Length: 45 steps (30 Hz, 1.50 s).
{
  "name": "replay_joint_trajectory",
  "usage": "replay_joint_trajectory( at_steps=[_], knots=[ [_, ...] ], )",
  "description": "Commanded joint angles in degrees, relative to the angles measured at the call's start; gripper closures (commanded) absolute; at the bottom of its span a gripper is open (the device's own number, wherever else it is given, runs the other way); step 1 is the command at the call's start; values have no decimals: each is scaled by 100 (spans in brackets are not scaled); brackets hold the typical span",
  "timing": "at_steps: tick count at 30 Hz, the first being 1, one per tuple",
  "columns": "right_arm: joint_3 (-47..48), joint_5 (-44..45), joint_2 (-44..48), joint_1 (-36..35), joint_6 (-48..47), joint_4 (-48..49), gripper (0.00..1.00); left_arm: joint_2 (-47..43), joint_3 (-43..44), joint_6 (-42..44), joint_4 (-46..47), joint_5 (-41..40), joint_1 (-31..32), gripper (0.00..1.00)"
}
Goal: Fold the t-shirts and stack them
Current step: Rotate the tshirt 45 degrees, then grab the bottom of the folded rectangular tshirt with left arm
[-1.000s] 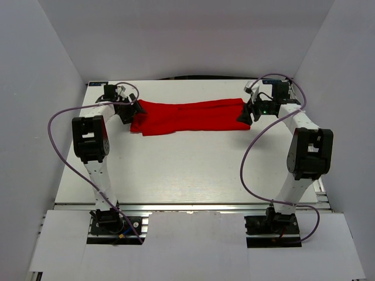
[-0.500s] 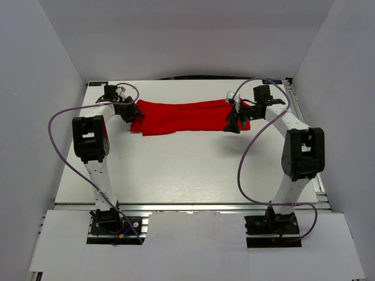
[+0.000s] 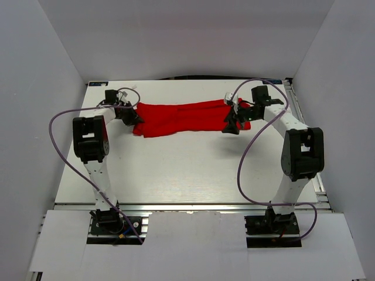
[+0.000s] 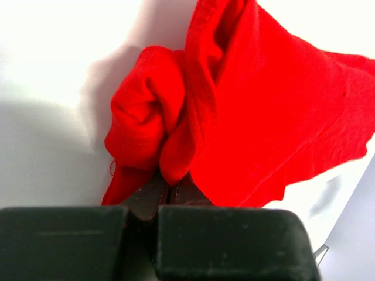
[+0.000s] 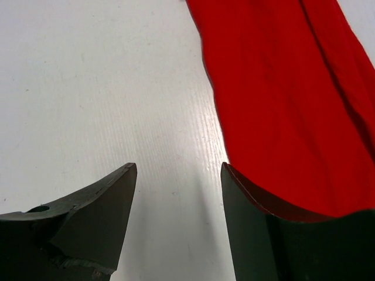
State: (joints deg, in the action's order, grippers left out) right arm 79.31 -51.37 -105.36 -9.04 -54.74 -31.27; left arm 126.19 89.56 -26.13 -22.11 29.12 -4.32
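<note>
The bunched left end of the red t-shirt (image 3: 181,117) is pinched by the left gripper (image 4: 169,188) on the far part of the table (image 3: 176,170). The right gripper (image 5: 179,175) is held spread, hovering near the right end, not touching it.

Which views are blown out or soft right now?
Left wrist: table washed out to near white, t-shirt heavily saturated but its folds readable, left gripper dark and soft. Right wrist: even light, table grain sharp, its fingers underexposed. Top external: evenly lit, sharp, no glare.
</note>
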Motion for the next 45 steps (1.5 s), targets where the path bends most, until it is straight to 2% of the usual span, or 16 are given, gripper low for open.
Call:
replay_joint_trajectory(
  at_steps=[1, 9, 13, 17, 25, 28, 29, 31, 33, 45],
  knots=[
    [111, -154, 191, -203, -282, -301, 34, -760, -456, 64, -136, -56, 10, 100],
    [23, -312, 218, -844, -958, -538, 34, -2176, -2134, 3, -74, -47, 10, 100],
    [-152, -356, 314, -1345, -1931, -486, 34, -2862, -3108, -129, -48, -196, 10, 100],
    [-258, -251, 306, -2003, -2707, -171, 33, -3267, -3567, -287, -22, -363, 10, 100],
    [-187, -5, -11, -2927, -3087, 260, 36, -3768, -4192, -613, 93, -539, 10, 100],
    [-293, 180, -90, -3323, -2902, 726, 37, -3812, -4271, -665, -21, -601, 10, 71],
    [-328, 267, -151, -3480, -2850, 823, 38, -3934, -4271, -718, -126, -653, 10, 54],
    [-354, 443, -221, -3648, -2665, 1139, 39, -4163, -4245, -770, -215, -899, 1, 42],
    [-355, 540, -344, -3693, -2560, 1315, 39, -4549, -4175, -780, -364, -1083, -16, 34],
    [94, 1130, -1258, -3825, -2656, 1448, 48, -6009, -3885, -973, -1076, -1787, -69, 31]
  ],
)
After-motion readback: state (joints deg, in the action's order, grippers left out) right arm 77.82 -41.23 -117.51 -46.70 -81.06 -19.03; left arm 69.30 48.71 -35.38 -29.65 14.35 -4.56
